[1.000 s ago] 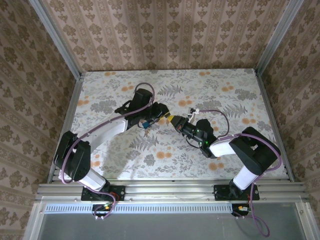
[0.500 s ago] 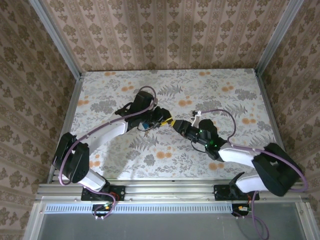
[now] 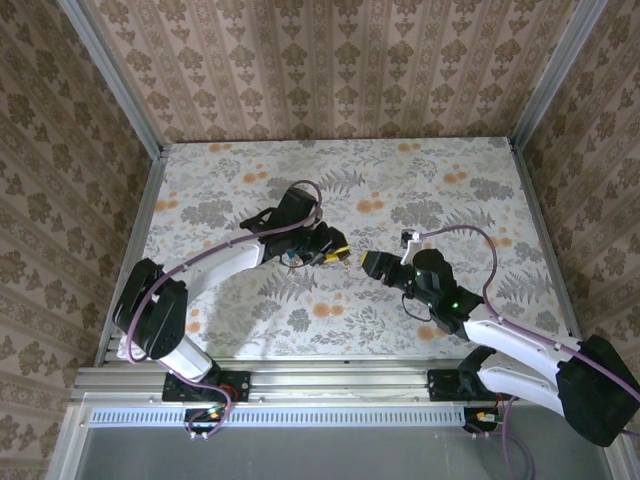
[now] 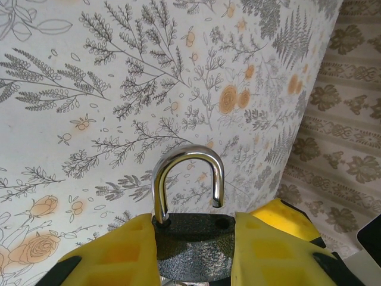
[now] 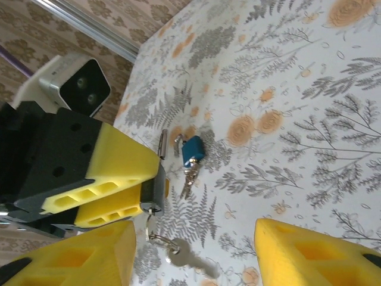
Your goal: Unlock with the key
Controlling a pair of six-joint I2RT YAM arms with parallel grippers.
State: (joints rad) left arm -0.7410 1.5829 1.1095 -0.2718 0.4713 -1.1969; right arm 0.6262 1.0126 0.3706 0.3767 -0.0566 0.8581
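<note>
My left gripper (image 3: pixel 331 252) (image 4: pixel 193 235) is shut on a dark grey padlock (image 4: pixel 193 253) (image 5: pixel 150 186), held by its sides well above the table. Its chrome shackle (image 4: pixel 186 173) stands open: one leg sits in the body, the other end hangs free above its hole. A key (image 5: pixel 148 210) sticks in the padlock's bottom, and a ring with a second key (image 5: pixel 186 260) dangles from it. My right gripper (image 3: pixel 371 263) (image 5: pixel 196 256) is open with nothing between its yellow fingers (image 5: pixel 309 253), a short way right of the padlock.
A small blue padlock (image 5: pixel 193 150) (image 3: pixel 293 259) with its own keys lies on the floral table (image 3: pixel 420 180) beneath the left gripper. Patterned walls and metal rails (image 3: pixel 535 215) bound the table on three sides.
My right gripper has opened, let go of the key and drawn back to the right and nearer. The left gripper still holds the padlock and has shifted slightly right.
</note>
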